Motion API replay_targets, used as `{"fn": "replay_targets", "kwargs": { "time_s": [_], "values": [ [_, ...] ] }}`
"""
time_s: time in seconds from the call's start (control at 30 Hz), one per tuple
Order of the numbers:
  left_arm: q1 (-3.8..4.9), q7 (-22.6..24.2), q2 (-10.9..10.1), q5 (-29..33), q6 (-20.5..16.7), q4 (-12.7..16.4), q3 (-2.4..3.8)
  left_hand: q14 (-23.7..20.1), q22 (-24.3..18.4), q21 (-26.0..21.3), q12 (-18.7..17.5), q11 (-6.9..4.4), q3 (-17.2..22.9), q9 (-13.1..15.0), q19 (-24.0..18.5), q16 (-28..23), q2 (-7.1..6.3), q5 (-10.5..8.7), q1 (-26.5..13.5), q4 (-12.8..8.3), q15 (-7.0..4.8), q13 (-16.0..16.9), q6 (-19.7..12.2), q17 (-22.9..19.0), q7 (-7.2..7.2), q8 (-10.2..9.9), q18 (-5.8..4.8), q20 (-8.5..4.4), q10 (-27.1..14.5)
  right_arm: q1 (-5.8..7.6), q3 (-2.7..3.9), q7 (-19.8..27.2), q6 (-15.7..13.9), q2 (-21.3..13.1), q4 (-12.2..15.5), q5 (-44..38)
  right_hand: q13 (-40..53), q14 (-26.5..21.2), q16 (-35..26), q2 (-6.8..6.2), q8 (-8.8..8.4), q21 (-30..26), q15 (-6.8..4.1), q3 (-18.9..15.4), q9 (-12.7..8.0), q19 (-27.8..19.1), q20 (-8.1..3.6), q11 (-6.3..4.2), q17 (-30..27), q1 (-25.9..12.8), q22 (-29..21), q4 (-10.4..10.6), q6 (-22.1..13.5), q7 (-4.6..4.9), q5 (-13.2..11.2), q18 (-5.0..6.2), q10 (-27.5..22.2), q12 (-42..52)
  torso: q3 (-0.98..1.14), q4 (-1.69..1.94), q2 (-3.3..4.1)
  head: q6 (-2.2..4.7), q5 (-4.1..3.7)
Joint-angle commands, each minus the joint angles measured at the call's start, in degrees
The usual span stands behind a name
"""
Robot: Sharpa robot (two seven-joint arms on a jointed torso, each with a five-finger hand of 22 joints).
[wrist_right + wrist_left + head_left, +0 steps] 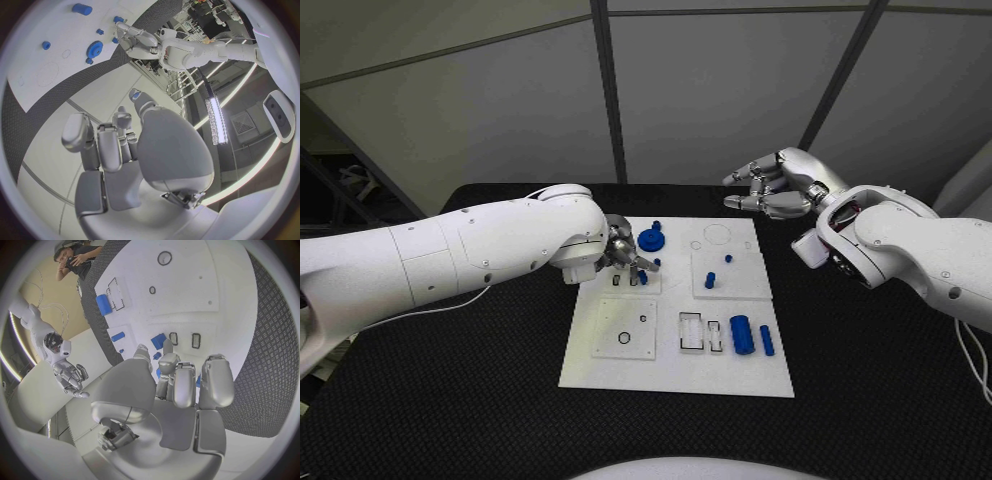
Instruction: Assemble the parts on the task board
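Observation:
The white task board (675, 370) lies in the middle of the black table. On it are a blue gear (653, 240), two short pegs (710, 279), a thick blue cylinder (741, 335) and a thin peg (766, 339). My left hand (626, 250) hangs over the board's far left corner beside the gear, its fingers (187, 382) bent down close together by two dark slots (195, 340). A bit of blue (199, 381) peeks between them; whether it is held I cannot tell. My right hand (769, 190) hovers beyond the board's far edge, loosely curled and holding nothing.
A blue block (159, 340) sits next to the slots. The board's near half carries a ring mark (626, 338) and a clear rectangular holder (692, 332). Black table (459, 400) surrounds the board on all sides. Grey wall panels stand behind the table.

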Motion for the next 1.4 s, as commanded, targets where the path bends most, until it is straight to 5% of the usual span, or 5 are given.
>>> {"fn": "replay_targets", "kwargs": {
  "time_s": [0.03, 0.77, 1.07, 1.27, 1.4],
  "values": [
    [0.09, 0.1, 0.1, -0.4, 0.9, -0.1, -0.01, 2.9, 0.1, 0.3, 0.2, -0.26, 0.0, 0.1, 0.3, -0.2, 0.06, 0.24, 0.8, -0.6, -0.35, 0.1, -0.1, 3.8, -0.12, 0.3, -0.25, 0.25, -0.1, 0.11, 0.05, 0.1, 0.0, 0.1, 0.0, -0.3, -0.1, 1.5, -0.3, 0.35, 0.29, -0.3, -0.33, 0.1, -0.1, -0.4, -0.04, -0.24, -0.2, -0.3, -0.2, 0.4, 0.0, -0.13, 0.2, 0.84, -0.3, -0.2, 0.0, 0.01, 0.02, -0.02, 0.0],
    [0.08, 0.9, 0.4, -0.4, 1.5, -0.2, -0.06, 2.9, 0.5, 0.4, -0.5, -0.6, 4.6, 0.6, 0.1, -0.3, 1.99, 0.16, 7.8, -5.0, -0.63, -0.4, -0.8, 3.9, -0.45, 0.3, -0.25, 0.0, -0.5, 0.11, 0.04, -0.2, 0.3, 0.4, -0.2, -0.9, -0.1, 1.5, -0.4, 0.39, 0.32, -0.4, -0.34, 0.2, -0.1, -0.5, -0.05, -0.25, -0.3, -0.2, -0.3, 0.4, 0.0, -0.14, 0.4, 0.87, -0.2, -0.2, -0.01, 0.01, 0.02, -0.29, -0.15],
    [0.07, 1.8, 0.4, -0.4, 1.1, 0.0, -0.06, 2.9, 0.9, 0.4, -1.8, -0.71, 10.1, 0.3, 0.0, -0.4, 3.18, -0.19, 11.3, -7.5, -0.77, -1.5, -1.5, 4.0, -0.51, -0.5, -0.26, -0.19, -1.3, 0.11, 0.04, -0.3, 0.4, 0.5, -0.5, -1.1, -0.1, 1.5, -0.4, 0.39, 0.32, -0.4, -0.34, 0.2, -0.1, -0.5, -0.05, -0.25, -0.3, -0.2, -0.3, 0.4, 0.0, -0.14, 0.4, 0.87, -0.2, -0.2, -0.02, 0.06, 0.01, -0.4, -0.13],
    [0.07, 2.1, -0.1, 0.4, 0.7, 0.2, -0.07, 2.9, 1.1, 0.3, -3.3, -0.7, 17.1, 0.1, -0.1, -0.5, 2.48, -0.01, 13.3, -9.8, -0.79, -2.7, -2.2, 4.1, -0.44, -1.1, -0.26, -0.21, -2.1, 0.11, 0.04, -0.4, 0.5, 0.6, -0.6, -1.2, -0.1, 1.5, -0.4, 0.39, 0.32, -0.4, -0.34, 0.2, -0.1, -0.5, -0.05, -0.25, -0.3, -0.2, -0.3, 0.4, 0.0, -0.14, 0.4, 0.87, -0.2, -0.2, -0.03, 0.05, 0.0, -0.47, -0.1],
    [0.06, 2.3, -0.7, 1.6, 0.1, 0.6, -0.07, 3.0, 1.3, 0.3, -4.3, -0.52, 26.3, 0.5, -0.1, -0.5, -0.69, 0.05, 11.8, -11.2, -0.45, -3.4, -2.5, 4.1, 0.02, -0.8, -0.29, 0.0, -2.0, 0.11, 0.04, -0.5, 0.6, 0.7, -0.6, -1.3, -0.1, 1.5, -0.4, 0.39, 0.32, -0.4, -0.34, 0.2, -0.1, -0.5, -0.05, -0.25, -0.3, -0.2, -0.3, 0.4, 0.0, -0.14, 0.4, 0.87, -0.2, -0.2, -0.04, 0.07, 0.04, -0.46, -0.04]
  ]
}}
